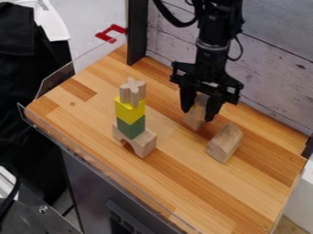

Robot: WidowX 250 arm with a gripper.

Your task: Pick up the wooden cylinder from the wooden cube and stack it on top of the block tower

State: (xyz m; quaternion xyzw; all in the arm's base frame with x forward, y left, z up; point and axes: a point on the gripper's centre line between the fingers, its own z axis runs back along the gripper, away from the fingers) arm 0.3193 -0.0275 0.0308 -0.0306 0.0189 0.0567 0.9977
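**Six blocks, four of them bare wood**

You have six blocks on the table (202, 187). Four are bare, pale wood: one grooved block with a cross-shaped top (132, 91), one arched block (144, 142), one partly hidden block (194, 120) and one chunky block with slanting sides (225, 142). Your coloured ones number two: one bright yellow block (129, 109) and one dark green block (131, 127). There is also one red, C-shaped marking beyond the table.

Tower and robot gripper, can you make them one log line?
gripper at plain block | tower, bottom up: wooden arch, green block, yellow block, cross-shaped piece | loose block nearby
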